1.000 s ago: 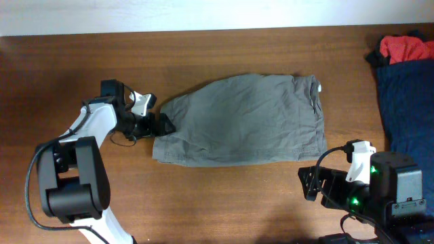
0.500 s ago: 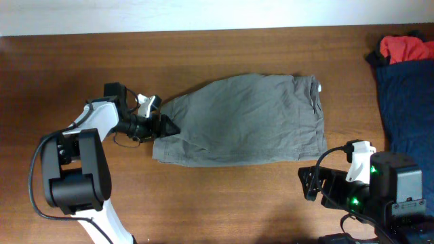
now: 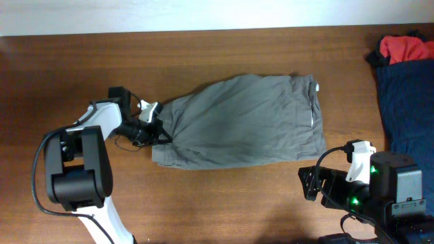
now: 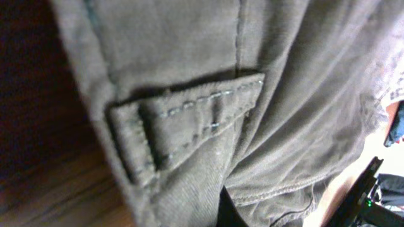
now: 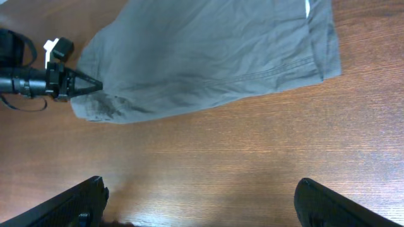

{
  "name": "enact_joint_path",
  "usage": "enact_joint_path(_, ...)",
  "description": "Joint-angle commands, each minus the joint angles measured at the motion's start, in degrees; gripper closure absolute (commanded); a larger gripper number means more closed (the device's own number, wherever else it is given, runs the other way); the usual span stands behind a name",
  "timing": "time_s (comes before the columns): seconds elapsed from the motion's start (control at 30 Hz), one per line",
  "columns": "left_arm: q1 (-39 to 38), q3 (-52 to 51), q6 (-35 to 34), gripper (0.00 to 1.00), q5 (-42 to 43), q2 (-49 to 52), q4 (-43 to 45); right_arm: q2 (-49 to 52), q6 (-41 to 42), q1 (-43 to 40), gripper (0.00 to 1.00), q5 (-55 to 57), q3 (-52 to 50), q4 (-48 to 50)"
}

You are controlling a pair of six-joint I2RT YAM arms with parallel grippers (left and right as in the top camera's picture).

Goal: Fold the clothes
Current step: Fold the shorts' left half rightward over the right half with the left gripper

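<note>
The left pincer (image 3: 161,131) pinches the left edge of the grey cloth (image 3: 251,118) on the table (image 3: 224,54). The right pincer (image 5: 199,188) is wide open.

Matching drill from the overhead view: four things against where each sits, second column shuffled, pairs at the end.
Things:
1. grey-olive garment
2. red garment
3. navy garment
4. left claw

Places, overhead view:
A. top right corner
B. at the grey-olive garment's left edge
C. laid out in the middle
D. right edge, just below the red garment

Pairs: 1-C, 2-A, 3-D, 4-B
</note>
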Motion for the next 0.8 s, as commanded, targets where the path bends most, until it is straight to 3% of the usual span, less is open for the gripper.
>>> enact_joint_path(0.0, 3.93, 2.14, -1.11, 1.0, -7.74, -0.52, -2.8, 0.04, 0.46, 0.35, 0.01, 0.92, -0.2, -0.02)
enact_joint_path(0.5, 14.14, 17.55, -10.49, 1.0, -30.99, -11.76, -20.15, 0.04, 0.46, 0.35, 0.01, 0.92, -0.2, -0.02)
enact_joint_path(0.77, 12.76, 30.84, -10.62, 1.0, -31.74, -17.79, -30.64, 0.04, 0.46, 0.35, 0.01, 0.92, -0.2, -0.02)
